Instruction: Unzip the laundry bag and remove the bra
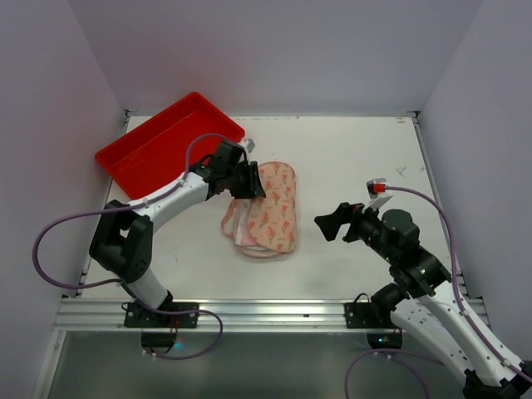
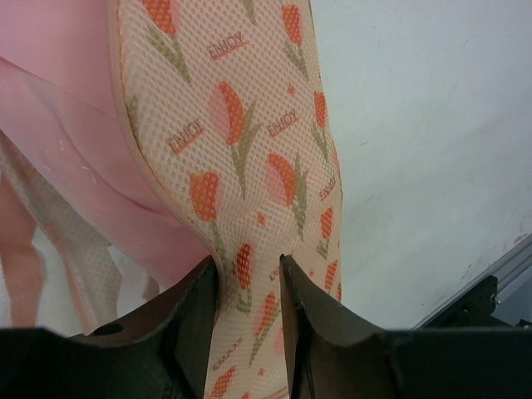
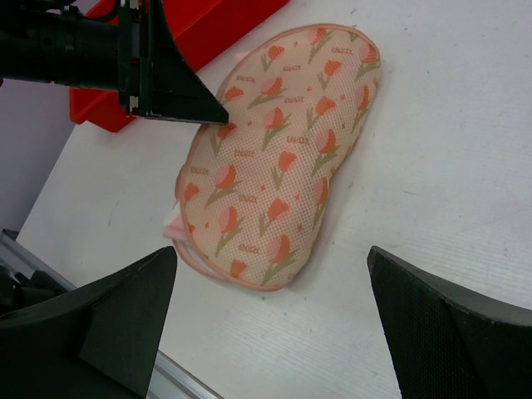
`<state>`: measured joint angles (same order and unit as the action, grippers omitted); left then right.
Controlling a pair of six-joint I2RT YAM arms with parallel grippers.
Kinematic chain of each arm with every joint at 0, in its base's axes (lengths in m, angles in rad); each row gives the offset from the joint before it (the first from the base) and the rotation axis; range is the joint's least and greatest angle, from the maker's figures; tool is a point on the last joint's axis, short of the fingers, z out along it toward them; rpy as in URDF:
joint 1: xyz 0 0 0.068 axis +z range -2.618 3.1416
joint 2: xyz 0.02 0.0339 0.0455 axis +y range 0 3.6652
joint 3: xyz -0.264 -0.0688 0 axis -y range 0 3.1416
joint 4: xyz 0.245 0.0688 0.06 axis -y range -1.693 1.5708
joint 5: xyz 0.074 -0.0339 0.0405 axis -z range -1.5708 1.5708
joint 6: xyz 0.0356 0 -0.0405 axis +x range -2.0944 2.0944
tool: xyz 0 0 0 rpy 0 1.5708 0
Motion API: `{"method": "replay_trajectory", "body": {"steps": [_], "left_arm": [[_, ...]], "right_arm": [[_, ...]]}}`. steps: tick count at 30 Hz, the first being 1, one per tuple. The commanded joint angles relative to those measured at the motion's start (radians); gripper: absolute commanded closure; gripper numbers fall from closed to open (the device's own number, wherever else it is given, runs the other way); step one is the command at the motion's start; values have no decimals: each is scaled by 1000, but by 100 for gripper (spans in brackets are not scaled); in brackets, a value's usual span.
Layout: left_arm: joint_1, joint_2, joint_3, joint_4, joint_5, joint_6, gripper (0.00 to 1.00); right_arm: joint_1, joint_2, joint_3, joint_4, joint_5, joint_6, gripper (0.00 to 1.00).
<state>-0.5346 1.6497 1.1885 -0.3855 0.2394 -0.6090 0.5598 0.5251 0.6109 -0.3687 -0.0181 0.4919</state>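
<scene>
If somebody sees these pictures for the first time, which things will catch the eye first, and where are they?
First the laundry bag, cream-pink with orange tulips, lying in the middle of the table, with the left gripper down at its far-left edge. Next the bright red tray at the far left corner. The right gripper hovers wide open to the bag's right, holding nothing.

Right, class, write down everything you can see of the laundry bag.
The laundry bag is a peanut-shaped pouch of cream-pink mesh printed with orange tulips and small lettering, edged in pink trim. It lies on the white table, near the red tray. The side toward the left arm gapes, showing a pink garment inside. The left gripper, jaws apart, straddles its top layer.
</scene>
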Motion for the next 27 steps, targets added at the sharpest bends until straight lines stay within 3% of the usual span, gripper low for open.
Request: {"method": "replay_trajectory", "body": {"steps": [1, 9, 15, 18, 21, 22, 23, 27], "left_arm": [[-24, -5, -1, 83, 74, -44, 62], [-214, 99, 236, 134, 101, -92, 58], [-303, 246, 387, 140, 100, -109, 42], [-314, 211, 369, 155, 54, -94, 27], [-312, 138, 346, 134, -37, -61, 19], [-309, 112, 335, 126, -73, -57, 9], [-306, 64, 321, 119, -142, -54, 6], [-240, -34, 205, 54, -228, -78, 4]], "right_arm": [[-1, -5, -7, 14, 4, 0, 1], [-3, -120, 35, -38, 93, -1, 1], [-3, -276, 55, -76, 208, -13, 1], [-3, -335, 59, -82, 231, -38, 1], [-3, -370, 56, -72, 248, -39, 1], [-3, -372, 55, -64, 250, -41, 1], [-1, -372, 55, -61, 248, -42, 1], [-1, -323, 44, -30, 190, -41, 1]]}}
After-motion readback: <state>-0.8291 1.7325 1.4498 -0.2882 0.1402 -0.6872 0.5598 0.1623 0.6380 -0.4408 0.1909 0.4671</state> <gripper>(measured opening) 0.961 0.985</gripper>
